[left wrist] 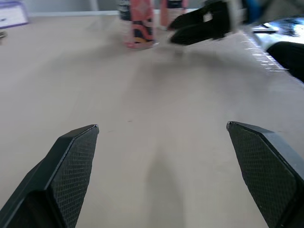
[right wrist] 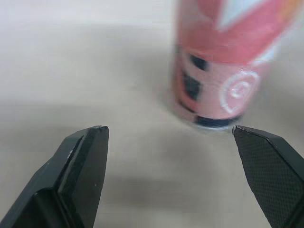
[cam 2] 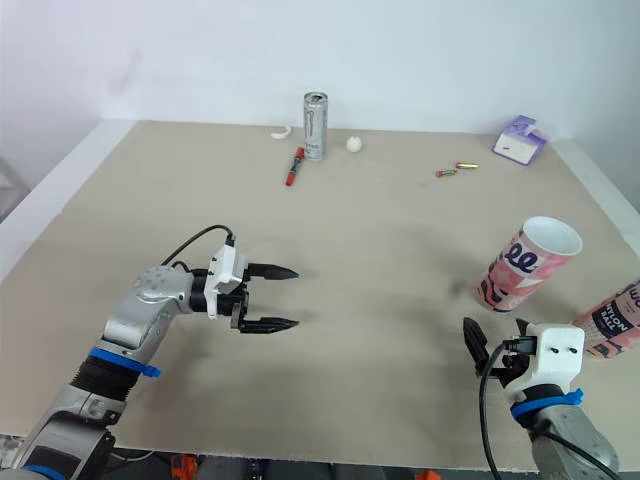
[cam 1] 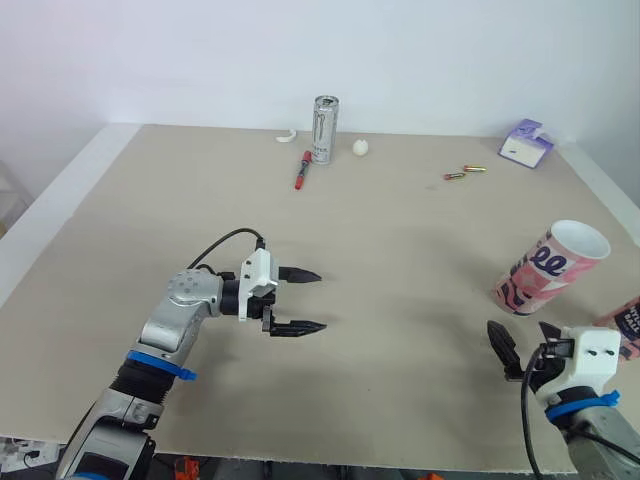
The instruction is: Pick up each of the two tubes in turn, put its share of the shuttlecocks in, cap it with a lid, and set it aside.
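Right gripper point(cam 1: 518, 338): lowest at the near right edge of the table point(cam 1: 400, 250). Its black fingers are spread wide and hold nothing.
Second tube point(cam 2: 615, 318): pink with a dark label, at the right edge just beside the right gripper. It is partly cut off, so its top cannot be seen.
Open tube point(cam 1: 550, 268): pink and patterned, standing upright just beyond the right gripper's fingers. Its white mouth is uncapped, and what is inside cannot be told.
Left gripper point(cam 1: 322, 300): over the middle-left of the table, fingers wide apart and empty, pointing across toward the tubes and well apart from them.
Far right: two small red-and-yellow sticks point(cam 1: 465, 172), with a purple box point(cam 1: 526, 143) behind them.
Far middle: a silver can point(cam 1: 325, 129) upright, a red pen point(cam 1: 302, 169) lying beside it, a white ball point(cam 1: 360, 148), and a curved white scrap point(cam 1: 287, 137).
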`<state>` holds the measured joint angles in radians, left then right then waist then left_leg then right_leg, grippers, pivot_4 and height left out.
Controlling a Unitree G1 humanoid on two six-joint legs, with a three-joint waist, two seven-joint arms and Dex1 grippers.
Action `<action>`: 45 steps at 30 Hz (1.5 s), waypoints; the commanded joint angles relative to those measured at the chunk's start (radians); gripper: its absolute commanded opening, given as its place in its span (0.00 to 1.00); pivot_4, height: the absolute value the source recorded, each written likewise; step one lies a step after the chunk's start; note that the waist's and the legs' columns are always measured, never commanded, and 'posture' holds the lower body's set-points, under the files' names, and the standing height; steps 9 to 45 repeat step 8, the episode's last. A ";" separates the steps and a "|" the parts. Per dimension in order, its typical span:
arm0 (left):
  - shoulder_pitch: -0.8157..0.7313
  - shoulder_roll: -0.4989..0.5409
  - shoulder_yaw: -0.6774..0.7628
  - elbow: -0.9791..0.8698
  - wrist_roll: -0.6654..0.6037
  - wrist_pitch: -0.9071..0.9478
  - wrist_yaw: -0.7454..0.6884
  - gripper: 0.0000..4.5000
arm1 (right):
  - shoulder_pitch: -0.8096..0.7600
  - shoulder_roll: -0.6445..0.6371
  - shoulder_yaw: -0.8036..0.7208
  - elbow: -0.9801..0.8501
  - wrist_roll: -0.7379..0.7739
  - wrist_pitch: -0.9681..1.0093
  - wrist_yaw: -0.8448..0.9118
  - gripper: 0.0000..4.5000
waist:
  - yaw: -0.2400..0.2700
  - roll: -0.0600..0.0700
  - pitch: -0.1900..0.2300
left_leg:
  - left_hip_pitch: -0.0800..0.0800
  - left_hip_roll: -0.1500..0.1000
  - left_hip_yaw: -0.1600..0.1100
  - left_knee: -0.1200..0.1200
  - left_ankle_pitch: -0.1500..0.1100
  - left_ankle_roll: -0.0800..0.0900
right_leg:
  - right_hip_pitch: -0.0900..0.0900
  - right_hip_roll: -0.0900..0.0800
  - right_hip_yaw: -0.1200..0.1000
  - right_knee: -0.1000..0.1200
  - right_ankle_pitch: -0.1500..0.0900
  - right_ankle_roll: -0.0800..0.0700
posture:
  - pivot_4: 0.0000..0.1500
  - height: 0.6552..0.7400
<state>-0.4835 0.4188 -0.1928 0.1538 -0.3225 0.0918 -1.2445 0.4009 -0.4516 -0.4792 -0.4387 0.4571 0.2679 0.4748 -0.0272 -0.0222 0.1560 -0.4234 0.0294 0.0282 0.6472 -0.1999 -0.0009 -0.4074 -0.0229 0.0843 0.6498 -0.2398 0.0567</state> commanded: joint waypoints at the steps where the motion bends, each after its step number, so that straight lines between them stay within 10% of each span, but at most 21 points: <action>1: -0.014 0.030 0.034 0.014 0.023 -0.011 0.033 1.00 | 0.005 -0.087 0.061 -0.051 0.020 -0.110 0.223 0.99 | -0.001 0.000 0.000 | 0.000 0.000 0.000 0.000 0.000 0.000 | 0.000 0.000 0.000 0.000 0.000 0.000 | 1.00 1.00; 45: 0.015 0.119 0.082 0.051 0.062 -0.069 0.072 1.00 | -0.181 -0.140 0.210 0.087 0.014 -0.176 0.402 0.99 | -0.004 -0.001 0.001 | 0.001 0.001 0.000 0.001 0.000 0.000 | 0.000 0.001 -0.002 0.000 0.002 -0.002 | 1.00 1.00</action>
